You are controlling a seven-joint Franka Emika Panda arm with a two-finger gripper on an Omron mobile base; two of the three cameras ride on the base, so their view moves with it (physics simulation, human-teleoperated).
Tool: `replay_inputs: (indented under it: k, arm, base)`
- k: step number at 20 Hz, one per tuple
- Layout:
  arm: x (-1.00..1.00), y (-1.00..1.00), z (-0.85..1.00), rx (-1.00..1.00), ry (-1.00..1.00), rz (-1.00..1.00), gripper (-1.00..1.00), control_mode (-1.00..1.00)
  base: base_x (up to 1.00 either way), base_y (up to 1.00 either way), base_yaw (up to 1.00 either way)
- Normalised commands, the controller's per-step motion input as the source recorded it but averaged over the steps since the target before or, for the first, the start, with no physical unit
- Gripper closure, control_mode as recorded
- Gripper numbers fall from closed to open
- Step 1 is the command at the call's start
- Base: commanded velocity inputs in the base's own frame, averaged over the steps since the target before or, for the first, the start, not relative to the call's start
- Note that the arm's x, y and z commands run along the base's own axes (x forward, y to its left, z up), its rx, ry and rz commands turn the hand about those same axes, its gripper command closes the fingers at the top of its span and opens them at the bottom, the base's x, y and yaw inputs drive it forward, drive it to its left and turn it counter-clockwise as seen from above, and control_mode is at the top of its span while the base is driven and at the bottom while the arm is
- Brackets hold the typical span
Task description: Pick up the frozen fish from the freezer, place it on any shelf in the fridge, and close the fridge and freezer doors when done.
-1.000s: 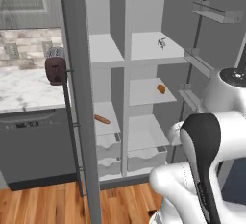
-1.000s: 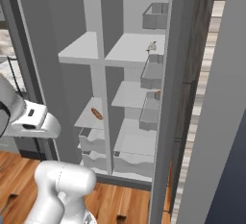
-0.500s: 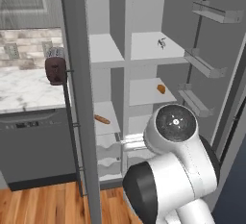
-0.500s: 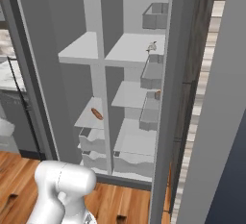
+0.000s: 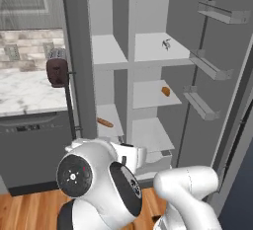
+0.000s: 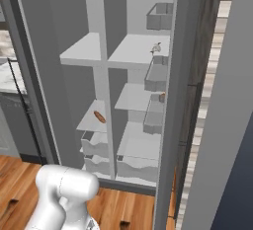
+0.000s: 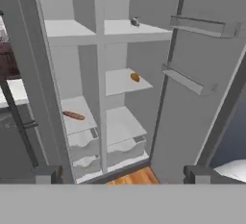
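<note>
Lying on top fridge shelf [image 5: 160, 51], fish [image 5: 166, 44] tiny, long axis roughly front-to-back, heading unclear. Gripper [image 7: 122, 175] empty, fingers wide apart. Both doors open; wood floor [image 6: 123, 209] below.

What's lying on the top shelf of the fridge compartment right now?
The frozen fish lies alone on the shelf of the fridge, toward its back right. The rounded orange lump sits one shelf lower. Nothing covers this shelf.
</note>
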Motion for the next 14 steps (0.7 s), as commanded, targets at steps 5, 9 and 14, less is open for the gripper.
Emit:
replay_inputs:
  k: [5, 9, 14]
  arm:
    - [0.64, 0.99, -0.08, -0.01, -0.18, -0.29, -1.00, -1.00]
    - [0.94, 0.71, -0.05, -0.05, -0.06, -0.25, -1.00, -1.00]
    - [0.86, 0.42, -0.12, -0.08, -0.03, -0.14, -1.00, -1.00]
  base:
    - [0.00, 0.00, 0.00]
    - [0.00, 0.00, 0.00]
    - [0.00, 0.00, 0.00]
